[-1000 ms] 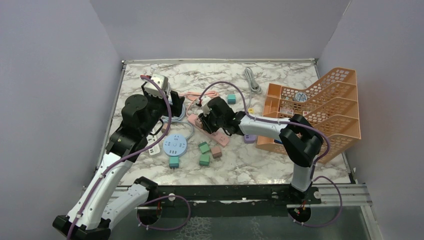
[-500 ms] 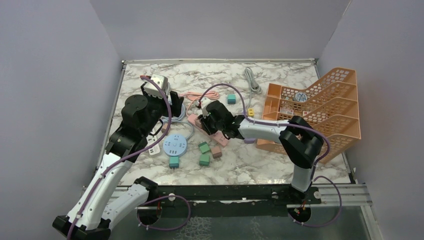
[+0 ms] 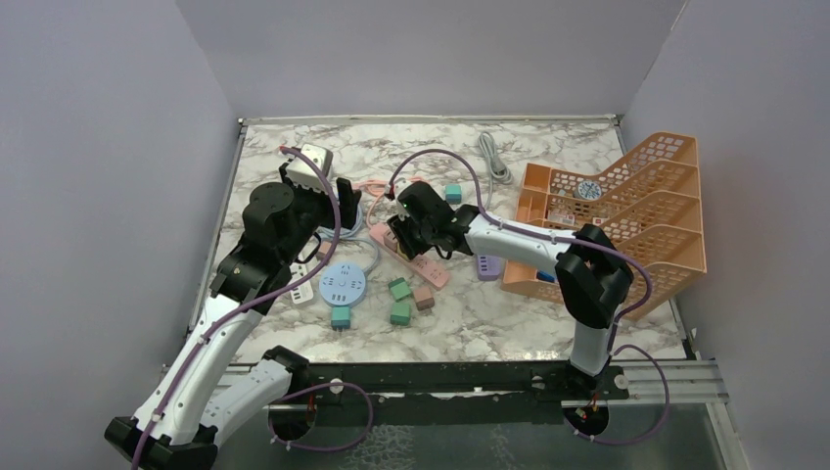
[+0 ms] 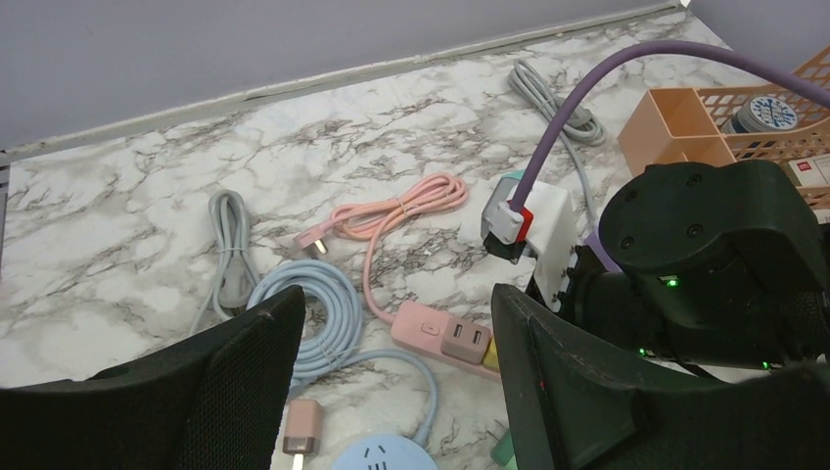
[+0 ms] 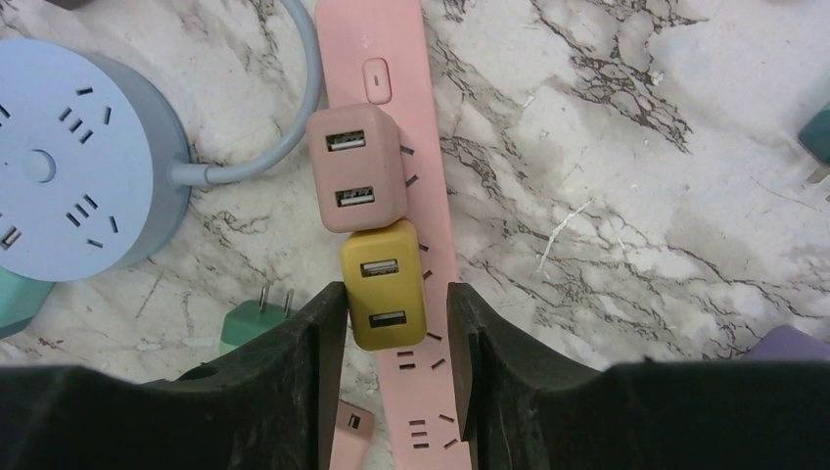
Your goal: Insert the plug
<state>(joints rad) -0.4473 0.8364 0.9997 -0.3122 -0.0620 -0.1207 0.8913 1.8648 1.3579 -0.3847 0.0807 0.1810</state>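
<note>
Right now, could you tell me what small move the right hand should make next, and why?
Probably close the right fingers on the yellow plug and press it in. That plug is on the pink power strip, right beside the pink plug, and the hand straddles it with a gap showing at one finger, so the fingers need to close before they push.

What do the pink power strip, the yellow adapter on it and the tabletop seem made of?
Pink power strip: matte moulded plastic, judging by its even colour and rounded edges. Yellow adapter: likely the same plastic, faintly glossy. Tabletop: white with grey marble veining; stone or printed laminate, cannot tell.
</note>
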